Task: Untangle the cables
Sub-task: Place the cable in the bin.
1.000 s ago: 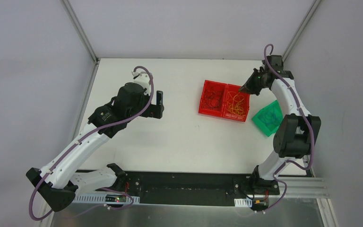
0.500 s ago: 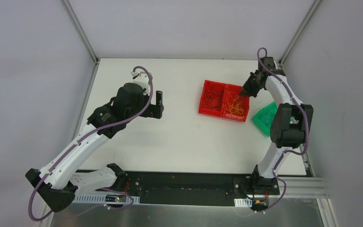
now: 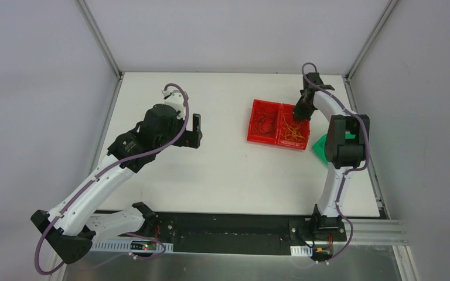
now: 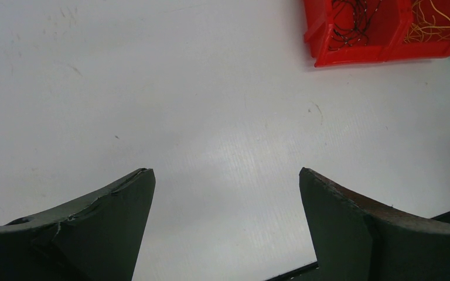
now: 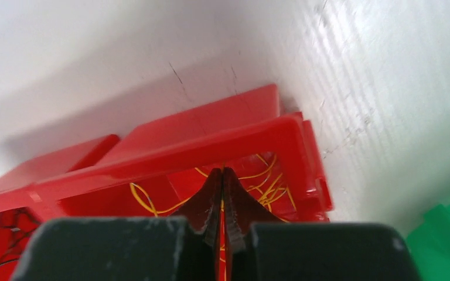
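Two bins sat side by side on the counter [image 3: 222, 170], right of centre and toward the far edge, the left bin [image 3: 251, 126] touching the right bin [image 3: 293, 146]. Loose cables [image 3: 292, 127] lay in the right bin, and more of them lay in the left bin. A third bin [image 3: 319, 145] lay just right of the pair, partly hidden behind the right arm [image 3: 344, 140]. The right pincer [image 5: 221, 175] hung over the right bin's far side. The left pincer [image 4: 225, 172] stood well to the left of the bins, above the counter.
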`<state>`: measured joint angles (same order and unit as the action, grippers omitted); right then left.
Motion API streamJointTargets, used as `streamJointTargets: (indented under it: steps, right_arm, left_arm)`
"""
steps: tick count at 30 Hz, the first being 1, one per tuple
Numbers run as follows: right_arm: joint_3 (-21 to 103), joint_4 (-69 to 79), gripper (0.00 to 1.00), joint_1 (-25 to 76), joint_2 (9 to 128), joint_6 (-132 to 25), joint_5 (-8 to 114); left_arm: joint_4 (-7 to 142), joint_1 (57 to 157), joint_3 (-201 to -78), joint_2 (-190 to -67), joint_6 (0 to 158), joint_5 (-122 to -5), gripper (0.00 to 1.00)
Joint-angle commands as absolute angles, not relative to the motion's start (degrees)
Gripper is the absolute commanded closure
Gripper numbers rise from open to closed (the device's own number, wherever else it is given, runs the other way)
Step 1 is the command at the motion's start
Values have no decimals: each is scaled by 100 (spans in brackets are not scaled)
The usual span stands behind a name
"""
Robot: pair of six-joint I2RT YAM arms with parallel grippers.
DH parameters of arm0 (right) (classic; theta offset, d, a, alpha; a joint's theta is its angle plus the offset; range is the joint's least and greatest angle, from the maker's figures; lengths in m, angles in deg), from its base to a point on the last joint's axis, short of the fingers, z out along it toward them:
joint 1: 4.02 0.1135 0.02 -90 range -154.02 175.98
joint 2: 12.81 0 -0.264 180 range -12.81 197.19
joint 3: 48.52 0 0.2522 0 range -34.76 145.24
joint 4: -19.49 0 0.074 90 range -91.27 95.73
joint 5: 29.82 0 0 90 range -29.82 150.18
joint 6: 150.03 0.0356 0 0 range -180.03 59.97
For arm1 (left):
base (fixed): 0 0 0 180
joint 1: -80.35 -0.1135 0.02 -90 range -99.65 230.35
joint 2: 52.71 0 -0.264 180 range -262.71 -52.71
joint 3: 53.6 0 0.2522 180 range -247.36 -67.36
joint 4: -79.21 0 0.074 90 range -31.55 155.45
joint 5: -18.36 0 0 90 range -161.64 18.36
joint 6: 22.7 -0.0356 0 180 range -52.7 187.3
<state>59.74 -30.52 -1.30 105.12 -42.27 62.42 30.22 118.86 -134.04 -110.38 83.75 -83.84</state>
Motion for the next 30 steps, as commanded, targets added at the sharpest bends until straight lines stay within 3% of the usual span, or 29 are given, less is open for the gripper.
streamJointTargets:
  steps: [1,8,12,15,22,24,27,30]
  right_arm:
    - [5481,-2836,100,146,10296,-4065,6861]
    - [5535,-2980,100,289,10343,-4037,6863]
    - [5825,-3248,90,292,9894,-4115,7024]
    - [6273,-3677,72,293,9645,-4246,7239]
    - [6863,-4156,55,298,9214,-4414,7404]
    - [6858,-4162,41,292,8930,-4440,7305]
    - [6641,-4004,5,292,8407,-4497,7114]
    - [6337,-3902,1,294,7841,-4531,6837]
  left_arm:
    - [3021,11850,-13408,-10953,8270,-8428,2]
    - [3011,11848,-13328,-10848,8275,-8388,1]
    - [2986,11850,-13276,-10754,8275,-8533,1]
    - [2948,11850,-13269,-10769,8278,-8535,1]
    - [2933,11850,-13302,-10819,8261,-8547,1]
    - [2941,11850,-13322,-10848,8268,-8583,1]
    - [2949,11850,-13378,-10925,8269,-8597,1]
    - [2950,11850,-13456,-10995,8379,-8824,1]
